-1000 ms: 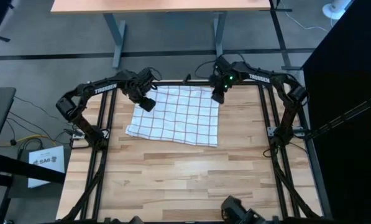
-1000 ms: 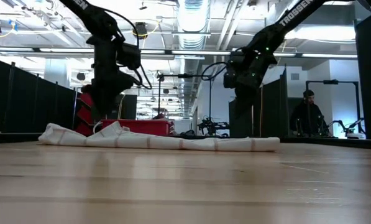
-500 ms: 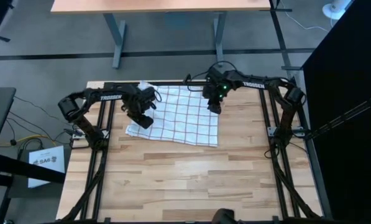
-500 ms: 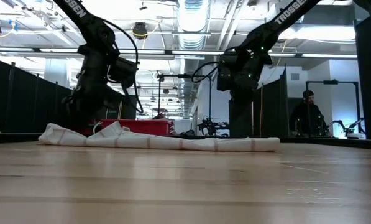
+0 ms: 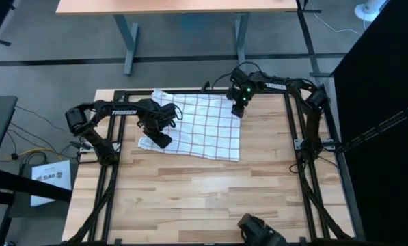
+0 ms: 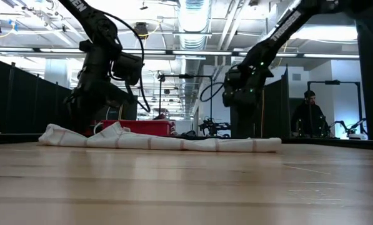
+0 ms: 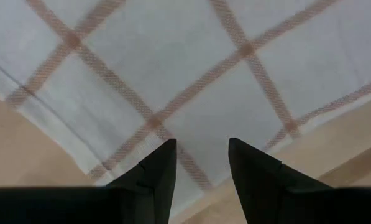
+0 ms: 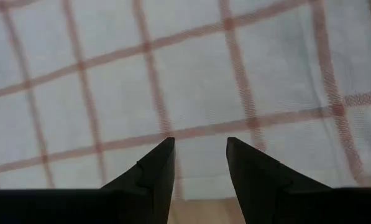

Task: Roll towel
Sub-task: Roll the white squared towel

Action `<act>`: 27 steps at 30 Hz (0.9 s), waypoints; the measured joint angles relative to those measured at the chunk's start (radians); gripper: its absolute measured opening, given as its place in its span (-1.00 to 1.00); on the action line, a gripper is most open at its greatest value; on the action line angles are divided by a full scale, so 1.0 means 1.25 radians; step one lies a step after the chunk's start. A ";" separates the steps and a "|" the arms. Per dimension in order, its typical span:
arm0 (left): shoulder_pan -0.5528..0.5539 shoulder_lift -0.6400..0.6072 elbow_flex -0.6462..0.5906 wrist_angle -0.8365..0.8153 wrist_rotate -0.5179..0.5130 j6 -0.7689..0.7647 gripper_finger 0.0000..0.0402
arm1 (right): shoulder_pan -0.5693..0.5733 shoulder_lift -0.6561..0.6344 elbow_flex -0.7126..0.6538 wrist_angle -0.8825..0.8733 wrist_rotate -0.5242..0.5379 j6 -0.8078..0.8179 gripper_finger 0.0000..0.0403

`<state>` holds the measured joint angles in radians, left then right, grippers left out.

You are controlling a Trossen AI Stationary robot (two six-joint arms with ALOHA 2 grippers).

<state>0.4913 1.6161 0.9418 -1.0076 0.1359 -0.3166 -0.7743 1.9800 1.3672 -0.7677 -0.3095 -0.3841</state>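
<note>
The wooden desk (image 5: 190, 198) carries the towel (image 5: 202, 128) spread flat at its far end, unrolled. Left end effector (image 7: 202, 163) and right end effector (image 8: 200, 160) hover over opposite edges, fingers parted, empty. Rolling is not yet begun.

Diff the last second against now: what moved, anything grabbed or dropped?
The left claw swept from the towel's far left corner toward the near left corner and now hangs open over that edge. The right claw drifted inward over the cloth, then back to the far right corner, also open. Nothing grabbed or released. The towel lies spread as before.
</note>
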 joint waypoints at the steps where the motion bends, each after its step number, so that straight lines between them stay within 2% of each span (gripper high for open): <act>1: -0.005 0.000 0.000 0.002 -0.001 -0.006 -0.35 | -0.002 0.020 0.018 -0.010 0.003 0.000 -0.33; 10: -0.043 0.000 -0.039 0.004 -0.001 -0.068 -0.35 | -0.038 0.151 0.179 -0.145 0.040 -0.027 -0.33; 20: -0.110 0.000 -0.096 0.046 0.035 -0.149 -0.35 | -0.096 0.160 0.206 -0.164 0.060 -0.042 -0.33; 27: -0.110 -0.050 -0.096 0.081 0.035 -0.191 -0.35 | -0.023 0.160 0.206 -0.233 0.027 -0.087 -0.33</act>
<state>0.3539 1.5541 0.8215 -0.9069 0.1799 -0.5549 -0.8029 2.1803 1.6241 -1.0590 -0.2754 -0.4931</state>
